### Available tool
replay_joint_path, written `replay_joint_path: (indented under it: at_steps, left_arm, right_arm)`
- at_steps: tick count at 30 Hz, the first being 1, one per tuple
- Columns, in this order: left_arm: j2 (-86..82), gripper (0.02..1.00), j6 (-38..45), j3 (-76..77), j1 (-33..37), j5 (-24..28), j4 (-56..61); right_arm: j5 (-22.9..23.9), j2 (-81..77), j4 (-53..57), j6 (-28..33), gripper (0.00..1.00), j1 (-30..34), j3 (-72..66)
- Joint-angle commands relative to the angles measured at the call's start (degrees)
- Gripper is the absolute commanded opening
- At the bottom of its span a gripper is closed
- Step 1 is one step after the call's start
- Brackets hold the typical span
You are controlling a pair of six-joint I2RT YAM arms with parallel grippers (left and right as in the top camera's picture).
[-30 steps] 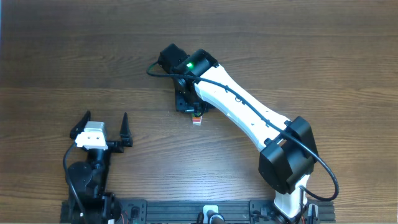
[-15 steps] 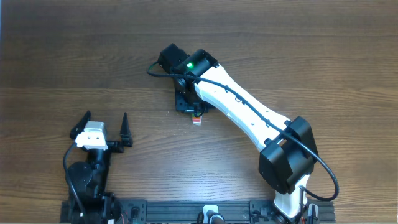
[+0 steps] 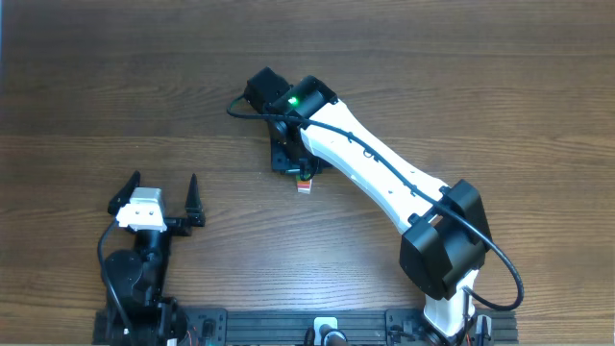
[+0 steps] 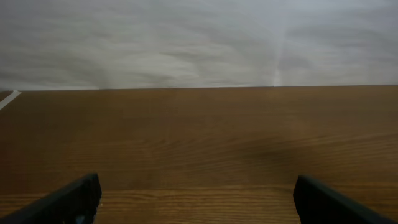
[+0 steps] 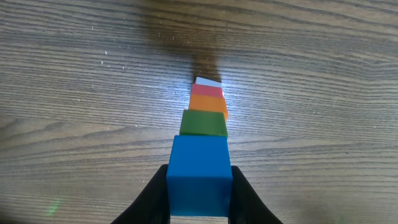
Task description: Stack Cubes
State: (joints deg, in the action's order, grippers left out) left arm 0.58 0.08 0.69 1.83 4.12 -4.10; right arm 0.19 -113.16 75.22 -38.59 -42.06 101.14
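Observation:
A tower of cubes stands mid-table: a blue cube (image 5: 199, 165) on top, then a green cube (image 5: 203, 122), an orange cube (image 5: 208, 102), a red cube (image 5: 207, 90) and a pale one at the base. My right gripper (image 5: 199, 190) points straight down over the tower, and its fingers (image 5: 155, 194) press both sides of the blue cube. From above, the right gripper (image 3: 292, 161) hides most of the stack (image 3: 305, 185). Near the front left, my left gripper (image 3: 163, 189) is open and holds nothing, its fingertips (image 4: 81, 198) well above the bare wood.
The wooden table (image 3: 500, 115) is bare all around the stack. The right arm (image 3: 375, 173) slants from the front right to the middle. A pale wall (image 4: 199, 37) rises behind the far edge.

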Motion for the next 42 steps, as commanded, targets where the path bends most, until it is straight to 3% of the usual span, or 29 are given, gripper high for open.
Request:
replay_joint_path:
  at_steps: [1, 24, 25, 27, 29, 31, 33, 34, 42]
  left_arm:
    - [-0.4, 1.0, 1.0, -0.3, -0.3, 0.3, 0.0]
    - [-0.4, 1.0, 1.0, -0.3, -0.3, 0.3, 0.0]
    - [-0.4, 1.0, 1.0, -0.3, -0.3, 0.3, 0.0]
    - [-0.4, 1.0, 1.0, -0.3, -0.3, 0.3, 0.0]
    - [-0.4, 1.0, 1.0, -0.3, -0.3, 0.3, 0.0]
    - [-0.4, 1.0, 1.0, -0.3, -0.3, 0.3, 0.0]
    - [-0.4, 1.0, 1.0, -0.3, -0.3, 0.3, 0.0]
    - [-0.4, 1.0, 1.0, -0.3, -0.3, 0.3, 0.0]
    - [-0.4, 1.0, 1.0, -0.3, -0.3, 0.3, 0.0]
  right_arm:
    - [1.0, -0.4, -0.2, -0.2, 0.012, -0.2, 0.5]
    - [1.2, -0.4, -1.3, -0.2, 0.016, -0.2, -1.8]
    - [1.2, -0.4, -1.3, -0.2, 0.042, -0.2, -1.8]
    - [1.2, -0.4, -1.3, -0.2, 0.196, -0.2, -1.8]
    - [1.2, -0.4, -1.3, -0.2, 0.421, -0.2, -1.8]
    - [1.2, -0.4, -1.3, -0.2, 0.56, -0.2, -1.8]
    - [1.2, -0.4, -1.3, -0.2, 0.919, -0.2, -1.8]
    - [1.2, -0.4, -1.4, -0.2, 0.991, -0.2, -1.8]
    - [1.2, -0.4, -3.8, 0.5, 0.993, -0.1, -1.8]
